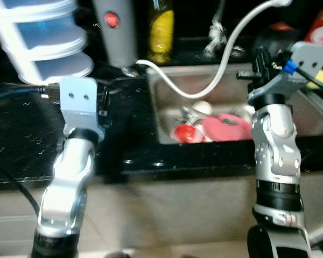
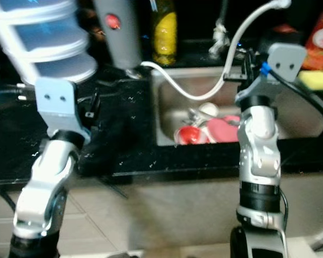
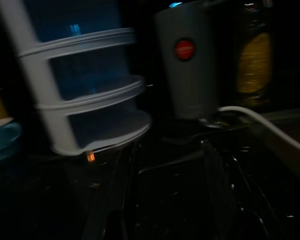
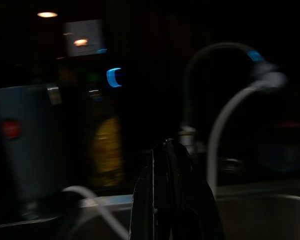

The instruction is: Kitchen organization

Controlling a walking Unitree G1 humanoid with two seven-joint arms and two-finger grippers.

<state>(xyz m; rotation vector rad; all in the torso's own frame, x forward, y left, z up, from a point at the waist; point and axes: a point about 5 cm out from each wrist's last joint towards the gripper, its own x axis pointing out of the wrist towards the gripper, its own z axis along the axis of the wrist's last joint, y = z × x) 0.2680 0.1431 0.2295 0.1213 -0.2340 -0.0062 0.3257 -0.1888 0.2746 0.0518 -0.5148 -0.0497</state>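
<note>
Right end effector above sink – dishes below, prob. untouched.

Dark view: the right gripper has its fingers pressed together before the pale curved hose, near a yellow bottle.

Both silver arms are raised forward, bent at the elbow. The left gripper is held with fingers spread; the right gripper is pressed closed.
</note>
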